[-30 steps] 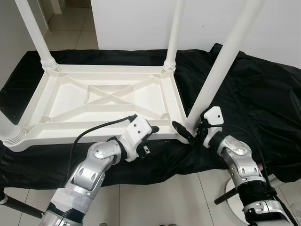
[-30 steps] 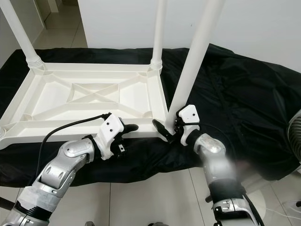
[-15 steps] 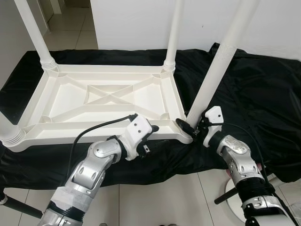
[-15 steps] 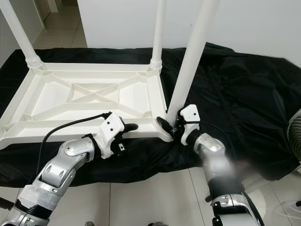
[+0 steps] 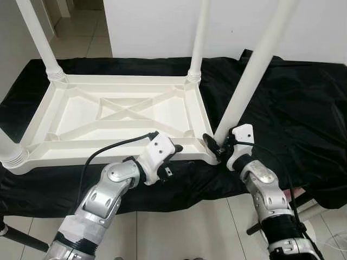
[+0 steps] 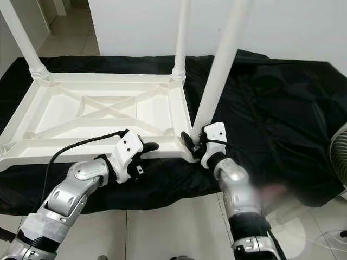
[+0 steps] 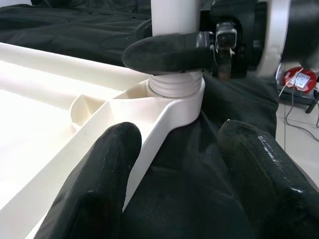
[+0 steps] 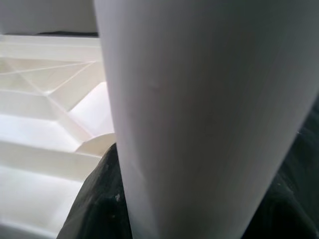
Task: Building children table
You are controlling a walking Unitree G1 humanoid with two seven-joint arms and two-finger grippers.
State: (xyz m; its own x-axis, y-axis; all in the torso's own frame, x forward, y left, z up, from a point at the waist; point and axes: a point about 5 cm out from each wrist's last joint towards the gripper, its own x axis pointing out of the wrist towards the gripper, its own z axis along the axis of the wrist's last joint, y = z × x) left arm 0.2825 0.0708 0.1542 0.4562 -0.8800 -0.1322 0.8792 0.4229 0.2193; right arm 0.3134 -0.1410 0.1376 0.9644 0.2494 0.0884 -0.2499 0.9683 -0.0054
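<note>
From the head views, the upside-down white table top (image 5: 122, 116) lies on a black cloth (image 5: 293, 103), with legs standing at three corners and the fourth leg (image 5: 246, 81) leaning at the near corner, about four o'clock from the top's centre. My right end effector (image 5: 217, 145) clasps that leg just above its socket, fingers closed around it. My left end effector (image 5: 172, 151) rests at the near rim, at about five o'clock. In the left wrist view my left fingers (image 7: 99, 184) stand well apart, holding nothing, one touching the rim, and the leg's ribbed collar (image 7: 174, 85) sits in the corner socket (image 7: 172, 104) with a right finger wrapped above it. The right wrist view gives the leg's smooth wall (image 8: 199, 114) right up close. I judge the plastic light, stiff and slippery; the long leg will lever hard, so gripping low by the collar, and bracing the rim, seems best.
</note>
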